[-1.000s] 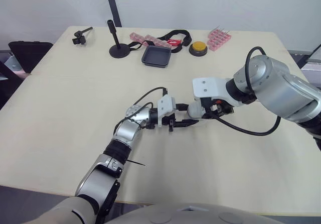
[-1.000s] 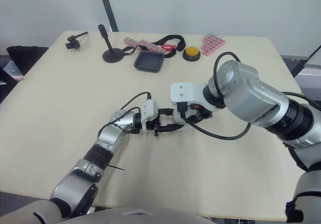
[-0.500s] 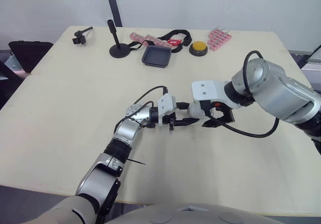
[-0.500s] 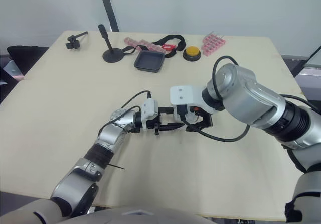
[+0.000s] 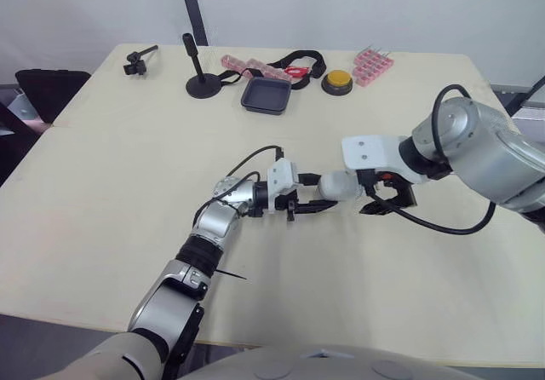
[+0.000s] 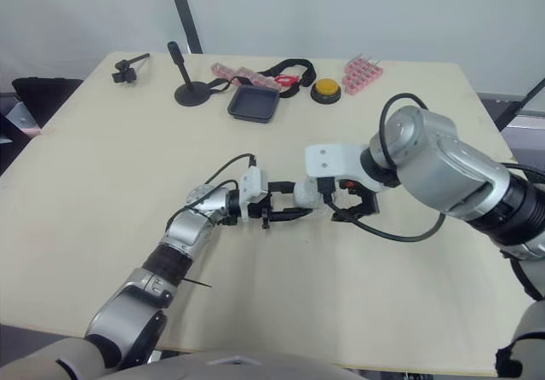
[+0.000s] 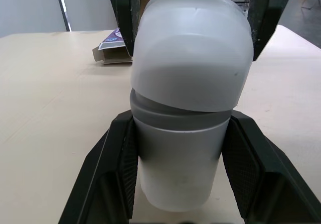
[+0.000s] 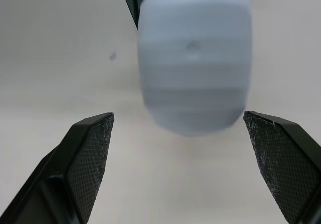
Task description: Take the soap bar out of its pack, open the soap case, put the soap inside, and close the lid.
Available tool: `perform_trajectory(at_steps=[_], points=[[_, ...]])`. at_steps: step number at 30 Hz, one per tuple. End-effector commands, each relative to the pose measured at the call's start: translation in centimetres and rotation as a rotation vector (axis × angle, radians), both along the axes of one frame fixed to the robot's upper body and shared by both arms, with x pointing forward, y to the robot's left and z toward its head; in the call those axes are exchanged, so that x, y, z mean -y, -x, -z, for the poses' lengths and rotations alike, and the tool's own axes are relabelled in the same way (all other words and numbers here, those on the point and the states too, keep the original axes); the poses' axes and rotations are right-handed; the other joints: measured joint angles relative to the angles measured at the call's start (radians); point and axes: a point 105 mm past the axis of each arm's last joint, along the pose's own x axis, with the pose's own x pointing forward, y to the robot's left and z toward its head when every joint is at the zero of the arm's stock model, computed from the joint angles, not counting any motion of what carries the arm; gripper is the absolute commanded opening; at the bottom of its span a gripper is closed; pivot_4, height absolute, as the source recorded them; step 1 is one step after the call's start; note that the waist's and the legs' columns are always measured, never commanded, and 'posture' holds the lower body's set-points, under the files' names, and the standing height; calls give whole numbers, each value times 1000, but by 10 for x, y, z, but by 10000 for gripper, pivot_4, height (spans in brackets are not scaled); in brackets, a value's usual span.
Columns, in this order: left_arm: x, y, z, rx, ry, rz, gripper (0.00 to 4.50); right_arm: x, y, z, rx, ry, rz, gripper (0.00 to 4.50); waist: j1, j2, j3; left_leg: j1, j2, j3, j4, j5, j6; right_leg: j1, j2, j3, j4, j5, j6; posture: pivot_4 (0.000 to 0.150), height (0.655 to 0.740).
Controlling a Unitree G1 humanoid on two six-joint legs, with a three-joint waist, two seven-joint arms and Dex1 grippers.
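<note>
My left gripper (image 5: 317,201) is shut on the pale grey soap case (image 5: 335,187), holding it just above the middle of the table. In the left wrist view its rounded lid (image 7: 193,53) sits a little askew on the base (image 7: 178,158), between that gripper's own two fingers (image 7: 113,169). Just to the case's right, my right gripper (image 5: 385,202) is open and touches nothing. Seen from the right wrist, the case (image 8: 194,58) lies ahead of the spread fingertips (image 8: 88,158). The opened soap pack (image 7: 113,52) lies on the table beyond the case. The soap itself is hidden.
Along the table's far edge are a black tray (image 5: 266,95), a yellow button (image 5: 338,79), a pink rack (image 5: 372,63), a black stand (image 5: 201,77), a black strap (image 5: 294,59) and a small black clamp (image 5: 136,60).
My right gripper has drawn back to the right, off the soap case. The left gripper and the case have stayed put.
</note>
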Motion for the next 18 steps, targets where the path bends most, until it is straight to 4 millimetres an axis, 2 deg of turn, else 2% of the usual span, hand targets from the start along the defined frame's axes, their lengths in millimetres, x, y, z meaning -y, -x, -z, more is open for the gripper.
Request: perform_trajectory(at_steps=[1,11,15,18], points=[[-2,0,-15,45,51,-5,18682,6,-3,-10,54,-5,15,44656,-1,0,0,0,0,0,0,0,0,0,0,0,0,0,0,1500,7400],[-3,2,-13,33,45,4,18682,53,-9,-18,97,57,113,44656,3,0,0,-1,0,0,0,0,0,0,-1,0,-1,0,0,1500,7400],[-3,3,-14,33,46,9,18682,55,-8,-24,108,28,99,33934,-2,0,0,0,0,0,0,0,1,0,-1,0,-1,0,0,1500,7400],[-3,3,-14,34,45,12,18682,45,-3,-36,111,-36,55,23878,-4,0,0,0,1,0,0,-1,3,0,0,0,0,0,0,1500,7400]])
